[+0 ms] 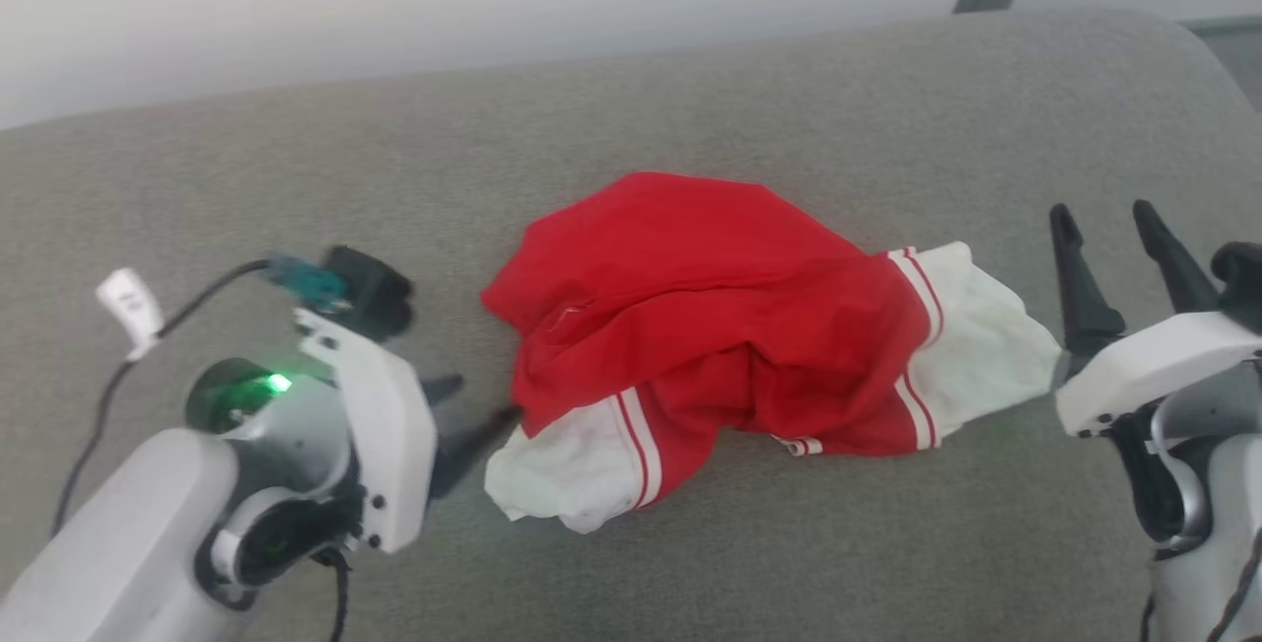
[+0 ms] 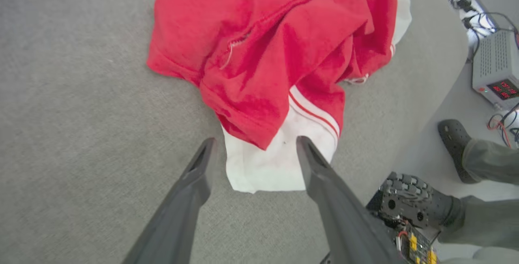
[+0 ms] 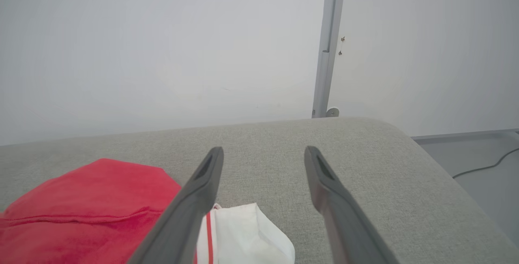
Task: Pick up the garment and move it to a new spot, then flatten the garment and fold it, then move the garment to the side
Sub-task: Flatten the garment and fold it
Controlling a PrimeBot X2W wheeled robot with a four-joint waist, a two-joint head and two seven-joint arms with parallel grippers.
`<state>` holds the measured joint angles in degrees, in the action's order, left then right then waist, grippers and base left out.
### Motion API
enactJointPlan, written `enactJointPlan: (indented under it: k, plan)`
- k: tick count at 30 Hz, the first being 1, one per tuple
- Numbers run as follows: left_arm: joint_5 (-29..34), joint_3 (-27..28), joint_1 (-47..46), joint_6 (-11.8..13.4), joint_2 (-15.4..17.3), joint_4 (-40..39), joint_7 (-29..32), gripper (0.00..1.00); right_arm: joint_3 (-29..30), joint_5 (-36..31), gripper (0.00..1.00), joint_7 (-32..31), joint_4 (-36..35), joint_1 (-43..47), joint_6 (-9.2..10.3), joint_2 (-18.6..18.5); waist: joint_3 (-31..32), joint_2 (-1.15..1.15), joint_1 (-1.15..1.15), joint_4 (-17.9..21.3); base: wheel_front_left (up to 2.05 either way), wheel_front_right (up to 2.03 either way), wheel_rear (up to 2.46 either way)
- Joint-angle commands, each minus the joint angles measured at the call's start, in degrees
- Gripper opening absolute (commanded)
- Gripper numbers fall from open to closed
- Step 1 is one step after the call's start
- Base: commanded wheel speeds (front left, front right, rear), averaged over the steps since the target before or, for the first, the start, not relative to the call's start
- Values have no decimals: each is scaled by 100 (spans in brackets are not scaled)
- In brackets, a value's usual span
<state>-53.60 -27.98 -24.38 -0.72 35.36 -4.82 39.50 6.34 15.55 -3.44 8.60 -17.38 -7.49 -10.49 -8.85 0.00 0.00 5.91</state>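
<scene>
Left gripper (image 1: 485, 399) wide, tips at the near white sleeve of your shirt (image 1: 710, 297).
Right gripper (image 1: 1100, 210) wide, empty, just beside the shirt.

Bright, even light is seen, with faint shadows under the garment (image 1: 690, 277). The head view is slightly blurred; the wrist views are bent at the edges.

Crumpled red shirt (image 2: 267, 45) on grey tabletop (image 2: 81, 134), white striped sleeve end (image 2: 267, 166) nearest the camera. Left gripper (image 2: 255, 141) fingers (image 2: 190, 191) spread wide either side of that sleeve end; contact unclear. Off the tabletop at right: person's dark clogs (image 2: 454, 142), power supply (image 2: 494, 69) with red digits, cables.
</scene>
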Motion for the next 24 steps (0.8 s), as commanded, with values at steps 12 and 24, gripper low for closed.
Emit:
enactJointPlan:
  k: [12, 24]
  plan:
    - [-9, -759, -421, 337, -202, 598, 1366, 100, -178, 13, 100, 99, -154, -189, 0, 266, -329, 0, 0, 496, 0, 0, 0]
    - [400, -1091, -536, 164, -503, 2158, 982, 100, -321, 43, 100, 155, -89, -310, 0, 268, -521, 0, 0, 617, 0, 0, 0]
